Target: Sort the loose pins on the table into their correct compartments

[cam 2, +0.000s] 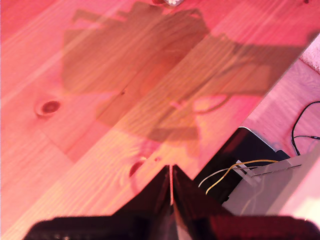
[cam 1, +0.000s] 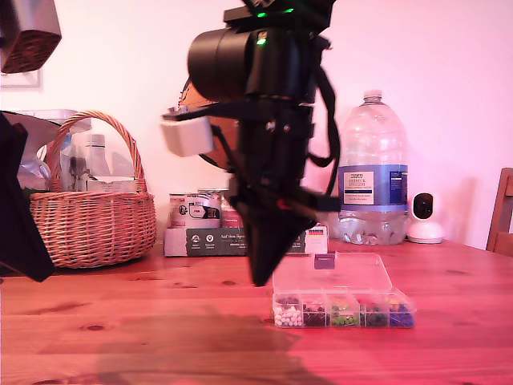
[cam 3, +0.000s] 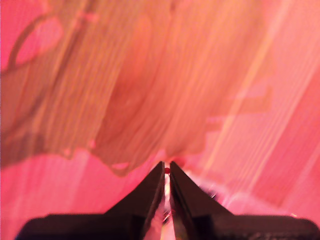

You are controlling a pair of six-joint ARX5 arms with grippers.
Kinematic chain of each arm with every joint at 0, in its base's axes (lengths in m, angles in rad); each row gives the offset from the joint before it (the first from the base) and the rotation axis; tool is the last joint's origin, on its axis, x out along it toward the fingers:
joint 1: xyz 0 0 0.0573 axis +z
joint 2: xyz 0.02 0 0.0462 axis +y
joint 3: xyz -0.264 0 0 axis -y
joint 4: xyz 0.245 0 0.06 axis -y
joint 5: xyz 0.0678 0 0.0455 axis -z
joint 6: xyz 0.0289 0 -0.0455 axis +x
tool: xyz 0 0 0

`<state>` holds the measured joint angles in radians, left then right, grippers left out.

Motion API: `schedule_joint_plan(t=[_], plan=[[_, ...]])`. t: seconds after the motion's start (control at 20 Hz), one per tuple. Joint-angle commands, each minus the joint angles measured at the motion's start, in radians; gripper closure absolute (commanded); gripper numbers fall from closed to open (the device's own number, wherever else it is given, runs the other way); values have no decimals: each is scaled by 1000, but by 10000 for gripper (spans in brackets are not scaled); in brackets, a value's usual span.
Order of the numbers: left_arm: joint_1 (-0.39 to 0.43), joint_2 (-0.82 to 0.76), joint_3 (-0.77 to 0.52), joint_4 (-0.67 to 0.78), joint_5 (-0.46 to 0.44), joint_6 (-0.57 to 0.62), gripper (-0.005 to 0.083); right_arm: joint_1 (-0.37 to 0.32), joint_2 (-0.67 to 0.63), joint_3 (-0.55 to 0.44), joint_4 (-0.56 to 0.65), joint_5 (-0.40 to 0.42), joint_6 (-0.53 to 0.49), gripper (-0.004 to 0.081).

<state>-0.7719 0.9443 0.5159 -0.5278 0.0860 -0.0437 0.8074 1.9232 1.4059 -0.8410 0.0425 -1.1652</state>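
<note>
Exterior view, left to right. A dark arm (cam 1: 18, 216) crops in at the left edge, parked clear of the work. A wicker basket (cam 1: 92, 212) sits behind it. At centre an arm (cam 1: 272, 160) points steeply down, its tip just left of the clear box (cam 1: 333, 277), probably so a drop into the compartments (cam 1: 345, 311) is a short reach. The lid lies open behind the row.

My first claw (cam 2: 171, 167): jaws pinched narrow with a thin pale sliver between them, needle or daylight I cannot tell. It looks down over bare counter (cam 2: 90, 165).

My second claw (cam 3: 166, 164): jaws pinched close, view blurred. A reddish speck at the tips may be a pin head; unsure.

Loose pins: none made out lying on the counter.
</note>
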Motion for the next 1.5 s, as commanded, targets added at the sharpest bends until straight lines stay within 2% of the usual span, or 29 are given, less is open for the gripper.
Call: schedule_joint_plan(t=[0.0, 0.4, 1.0, 1.45], plan=[[-3, 5, -22, 5, 4, -3, 797, -12, -17, -16, -31, 8, 19, 780], [-3, 5, -22, 6, 15, -3, 797, -66, -17, 38, -129, 48, 95, 780], [-3, 5, -22, 5, 18, -3, 797, -195, -17, 40, -156, 95, 92, 780], [-3, 6, -22, 11, 17, -3, 797, -209, -17, 40, -135, 66, 66, 780]])
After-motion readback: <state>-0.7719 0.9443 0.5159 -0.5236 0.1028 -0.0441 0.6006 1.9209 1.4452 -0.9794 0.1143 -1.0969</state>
